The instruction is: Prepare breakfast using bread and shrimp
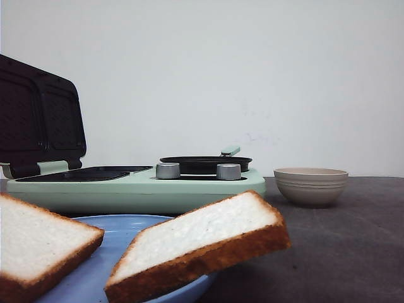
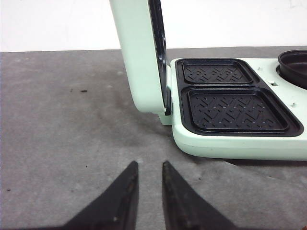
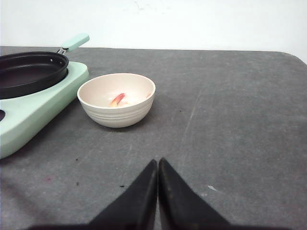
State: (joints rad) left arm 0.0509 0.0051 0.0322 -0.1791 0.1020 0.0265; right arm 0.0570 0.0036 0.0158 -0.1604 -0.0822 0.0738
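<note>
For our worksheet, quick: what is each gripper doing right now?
Left gripper: slightly open, holding nothing.
Right gripper: closed, holding nothing.

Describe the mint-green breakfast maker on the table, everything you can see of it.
The breakfast maker is a long, low appliance with a smooth mint-green body that looks like plastic, resting flat on the grey table. At its left end the hinged lid stands open, nearly upright, dark inside. Below it lie two square black ridged plates, both empty. At the right end sits a round black pan with a mint handle, also empty. Two silver knobs face front. Nothing else touches it.
</note>
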